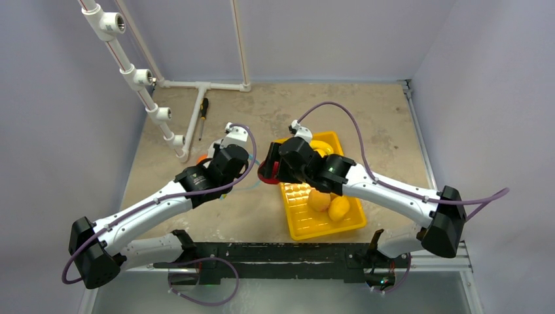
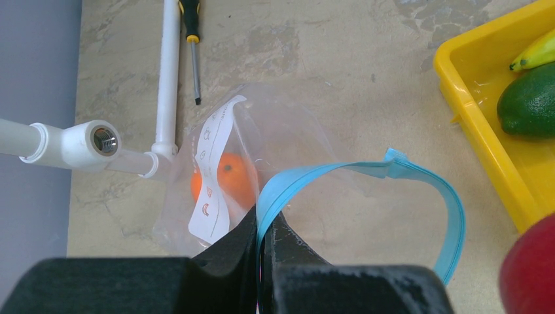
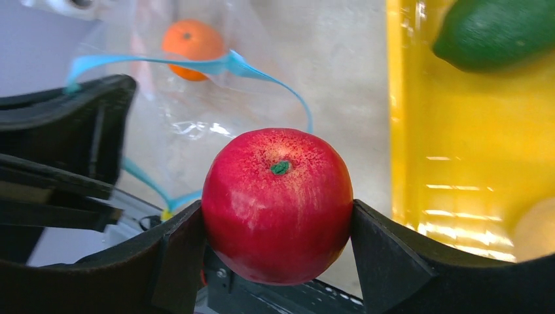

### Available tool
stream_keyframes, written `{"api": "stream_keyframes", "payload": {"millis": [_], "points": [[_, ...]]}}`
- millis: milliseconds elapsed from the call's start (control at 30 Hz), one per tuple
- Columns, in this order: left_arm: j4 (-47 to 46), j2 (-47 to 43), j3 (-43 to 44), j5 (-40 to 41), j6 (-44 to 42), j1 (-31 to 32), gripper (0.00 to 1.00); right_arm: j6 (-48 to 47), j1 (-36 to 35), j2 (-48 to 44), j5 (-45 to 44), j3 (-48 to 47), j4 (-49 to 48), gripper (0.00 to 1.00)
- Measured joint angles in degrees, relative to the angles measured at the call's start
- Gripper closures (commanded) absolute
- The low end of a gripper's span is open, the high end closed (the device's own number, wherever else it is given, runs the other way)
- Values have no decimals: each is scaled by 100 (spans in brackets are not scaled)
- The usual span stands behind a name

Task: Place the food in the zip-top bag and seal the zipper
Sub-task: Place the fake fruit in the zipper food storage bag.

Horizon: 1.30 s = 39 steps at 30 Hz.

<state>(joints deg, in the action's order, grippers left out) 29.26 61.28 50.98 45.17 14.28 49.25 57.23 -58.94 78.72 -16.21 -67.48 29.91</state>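
1. Tray of rigid yellow plastic [image 1: 298, 226] sits on the beige mottled table [image 1: 262, 219]; every place below is given from this tray.
2. Inside the tray lie two rounded yellow-orange toy fruits [image 1: 319, 199] at its near end. A dark green oval toy fruit [image 2: 530, 101] and a yellow toy banana [image 2: 537, 52] lie toward its far end.
3. The clear, floppy zip-top bag [image 2: 275, 131] lies on the table to the left of the tray, apart from it, its mouth turned toward the tray.
4. The thin teal-blue zipper strip [image 2: 451, 216] stands up in an open loop, so the mouth gapes on the tray's side.
5. A small round orange toy fruit [image 2: 235, 176] is already inside the bag, at the end farthest from the tray, beside a white printed label.
6. The left gripper [image 2: 265, 226] is left of the tray at the bag's mouth. Its black fingers are pressed together on the teal strip and hold that edge up.
7. The right gripper [image 3: 276, 222] hangs just off the tray's left rim, between tray and bag mouth. Its fingers are spread wide and clamp both sides of a round red toy apple with a green stem spot [image 3: 278, 206], which is off the table.
8. Farther left of the tray, beyond the bag, a screwdriver with a black-and-yellow handle [image 2: 191, 39] lies beside a white plastic pipe [image 2: 167, 72].
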Motion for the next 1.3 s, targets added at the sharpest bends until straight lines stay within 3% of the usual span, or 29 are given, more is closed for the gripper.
{"api": "stream_keyframes", "payload": {"millis": [333, 700, 1067, 1300], "points": [[0, -35, 0, 7, 0, 0, 100, -223, 0, 817, 350, -197, -1283, 43], [4, -57, 0, 17, -9, 0, 100, -330, 0, 1453, 715, -199, -2369, 2], [55, -76, 0, 85, -39, -11, 100, -389, 39, 1484, 855, -151, -2522, 1], [31, -76, 0, 83, -39, -11, 100, -389, 11, 955, 776, -28, -2347, 1]]}}
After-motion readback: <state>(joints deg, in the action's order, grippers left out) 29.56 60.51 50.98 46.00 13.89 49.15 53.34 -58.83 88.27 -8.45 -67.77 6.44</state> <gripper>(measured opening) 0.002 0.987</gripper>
